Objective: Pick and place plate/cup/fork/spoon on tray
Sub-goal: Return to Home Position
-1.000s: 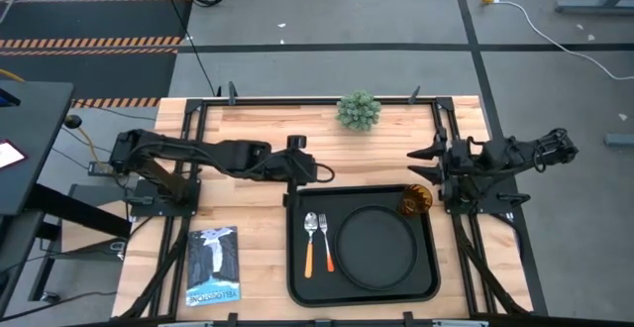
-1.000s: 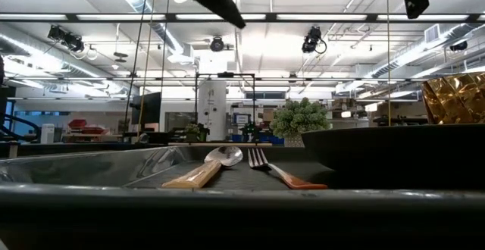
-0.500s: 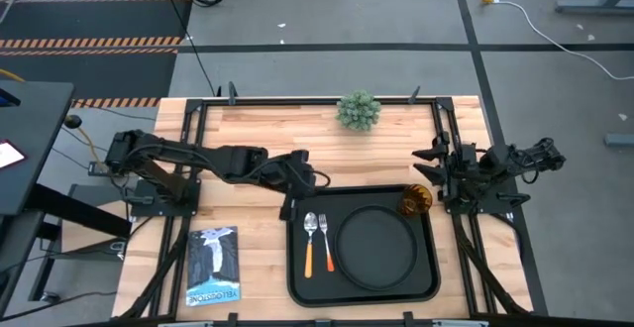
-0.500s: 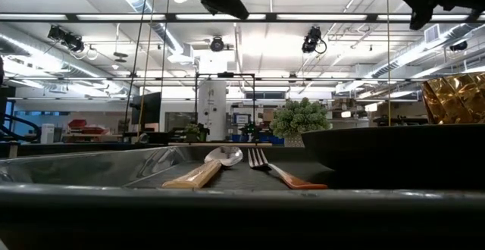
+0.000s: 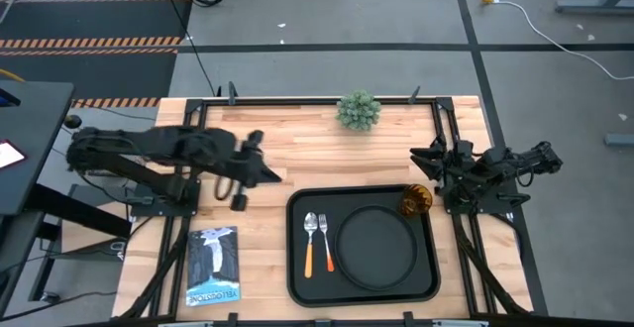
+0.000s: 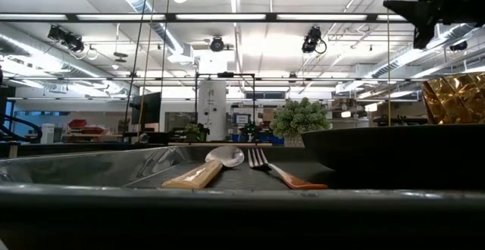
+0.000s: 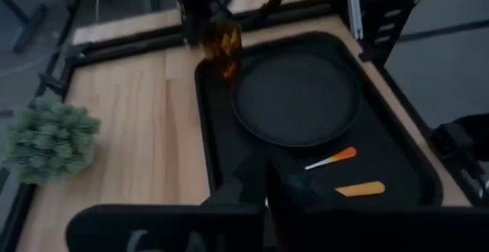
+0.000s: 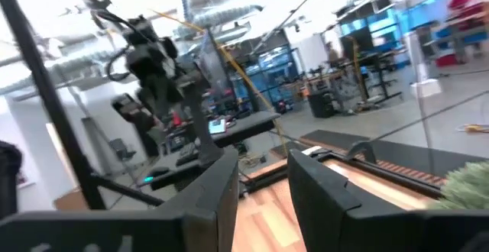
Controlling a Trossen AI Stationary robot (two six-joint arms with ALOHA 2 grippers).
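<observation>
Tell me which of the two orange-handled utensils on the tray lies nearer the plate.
The fork: its tines set it apart, and it lies directly beside the plate. The spoon, with the oval bowl, is on the fork's far side, toward the tray edge.

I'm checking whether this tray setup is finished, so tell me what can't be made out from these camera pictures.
- Left gripper: smeared by motion in the high view; open or shut is unclear.
- Cup: cut off by the low view's right edge; contents unseen.
- Fork and spoon: metal ends lost in the dim left wrist view.
- Plate: the low view shows only its side; the tray rim hides its base.
</observation>
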